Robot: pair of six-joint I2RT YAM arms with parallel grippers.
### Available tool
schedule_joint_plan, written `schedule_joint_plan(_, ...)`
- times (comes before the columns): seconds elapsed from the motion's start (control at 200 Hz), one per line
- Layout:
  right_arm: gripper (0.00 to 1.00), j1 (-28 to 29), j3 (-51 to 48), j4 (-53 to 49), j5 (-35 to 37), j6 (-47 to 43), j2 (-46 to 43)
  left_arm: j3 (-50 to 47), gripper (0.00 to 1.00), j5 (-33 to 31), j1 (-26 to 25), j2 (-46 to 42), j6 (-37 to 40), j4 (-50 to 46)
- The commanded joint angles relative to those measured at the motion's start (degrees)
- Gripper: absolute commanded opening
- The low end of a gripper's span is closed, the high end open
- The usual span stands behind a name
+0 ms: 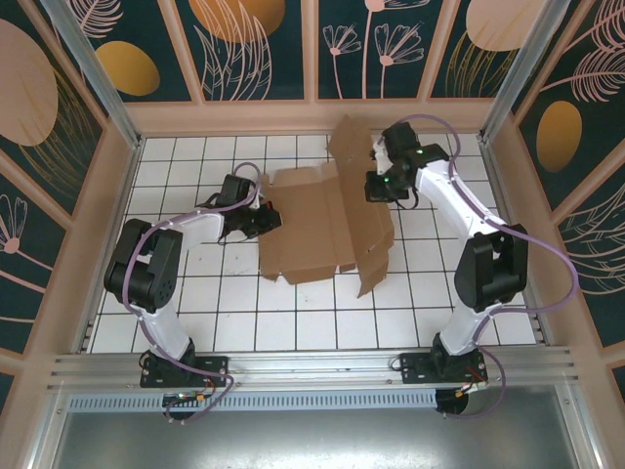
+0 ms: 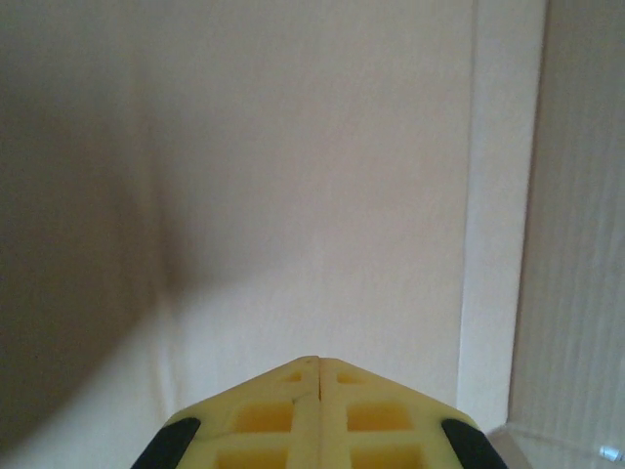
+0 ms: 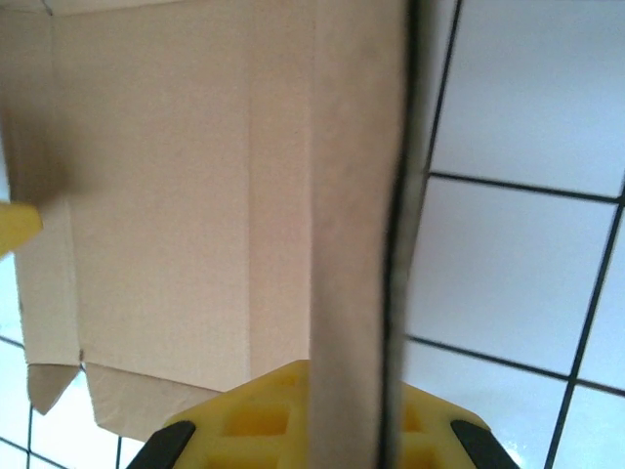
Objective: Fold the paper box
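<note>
Jaws on both arms are closed. From the top camera, the paper box [image 1: 312,230] lies opened out as a brown die-cut sheet in the middle of the white gridded table [image 1: 244,318]. Its main panel is flat, while its right-hand panel stands tilted up off the surface. The right jaws pinch that raised panel near its upper edge. The left jaws, shut with nothing between them, hover a little above the sheet's left margin, not pressing on it.

At the left wrist, two yellow fingers [image 2: 264,415] meet tip to tip. Plain cardboard spreads close ahead of them, with a crease running up the right side.

At the right wrist, the panel's thin edge passes between the yellow fingers [image 3: 244,420], so the grip is on cardboard. The flat part of the sheet, with its small tabs, lies to the left, and table tiles lie to the right.

By its look the sheet is light and fairly stiff. It should bend readily only along its creases and is likely to slide on the smooth table unless pinned. It is best held by a panel's free edge, near mid-length, with the other arm pressing beside the fold line.
</note>
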Motion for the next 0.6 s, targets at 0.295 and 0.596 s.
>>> schedule_joint_plan(0.295, 0.0, 5.9, 1.5, -10.3, 12.9, -1.7, 0.4, -4.5, 0.08, 1.2, -0.6, 1.9, -1.0, -0.4)
schedule_joint_plan(0.596, 0.02, 14.1, 9.9, -16.0, 21.7, 2.4, 8.2, -6.2, 0.06, 1.7, -5.1, 3.0, -2.4, 2.3)
